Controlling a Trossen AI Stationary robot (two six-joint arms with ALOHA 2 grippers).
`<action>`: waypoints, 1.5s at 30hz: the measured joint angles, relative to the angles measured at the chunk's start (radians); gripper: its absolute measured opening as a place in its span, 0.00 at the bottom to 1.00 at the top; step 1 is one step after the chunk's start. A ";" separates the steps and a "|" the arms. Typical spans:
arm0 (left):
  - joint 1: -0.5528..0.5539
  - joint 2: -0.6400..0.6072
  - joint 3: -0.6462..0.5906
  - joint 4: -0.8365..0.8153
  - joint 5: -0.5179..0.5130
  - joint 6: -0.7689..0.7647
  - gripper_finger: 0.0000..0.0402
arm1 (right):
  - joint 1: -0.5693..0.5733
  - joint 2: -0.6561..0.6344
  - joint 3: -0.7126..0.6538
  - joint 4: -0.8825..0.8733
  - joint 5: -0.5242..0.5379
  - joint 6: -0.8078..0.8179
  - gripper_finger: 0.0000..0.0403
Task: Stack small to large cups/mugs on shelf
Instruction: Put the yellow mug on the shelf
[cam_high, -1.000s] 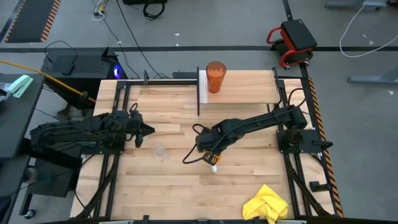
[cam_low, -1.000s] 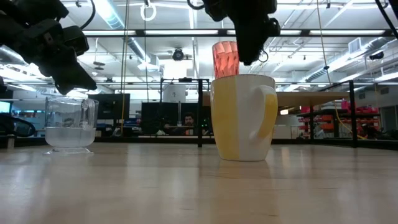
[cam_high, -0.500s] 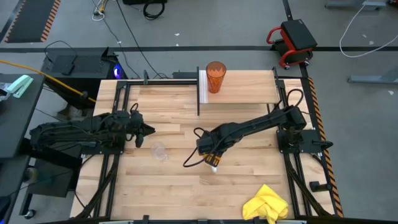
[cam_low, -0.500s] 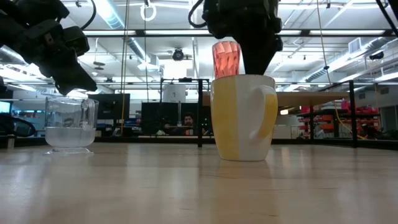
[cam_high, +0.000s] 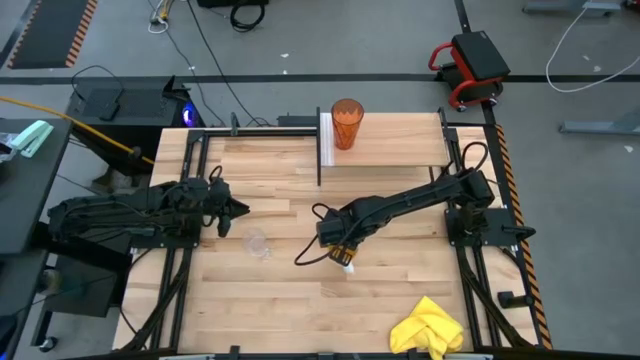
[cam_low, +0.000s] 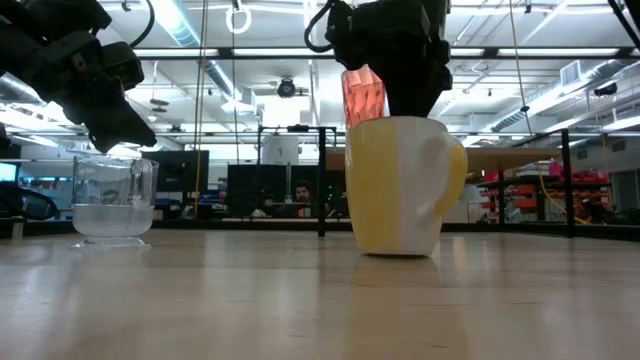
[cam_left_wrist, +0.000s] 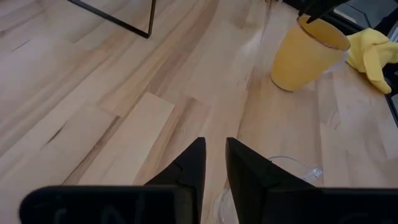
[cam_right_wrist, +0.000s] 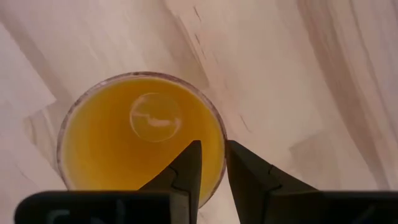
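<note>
I have the right gripper (cam_high: 341, 258) straight above the orange cup (cam_low: 400, 185), just 5 o'clock of the table (cam_high: 250, 300) centre. Its fingers (cam_right_wrist: 245, 177) are slightly open astride the cup's wall, one inside the rim and one outside. The cup's long axis leans off vertical. The shelf (cam_high: 400, 145) lies toward 12 o'clock from the fingers, with the dark-orange tumbler (cam_high: 345, 123) at its 9 o'clock end. The right arm is clearly the nearer one.

The left gripper (cam_high: 235, 210) waits above the clear glass (cam_high: 258, 243) at 9 o'clock, a slit between its fingers, holding nothing.

Half a second ago the cup stood upright; now it tips.
</note>
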 joint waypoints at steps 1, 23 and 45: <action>0.000 0.000 0.000 0.000 0.000 0.000 0.17 | 0.000 -0.004 0.000 0.009 0.001 0.000 0.20; 0.000 0.000 0.000 0.008 0.000 0.000 0.17 | 0.004 -0.025 -0.050 0.045 0.005 -0.001 0.20; 0.000 0.000 0.000 0.007 0.000 0.000 0.15 | -0.002 -0.026 -0.072 0.045 -0.020 0.027 0.05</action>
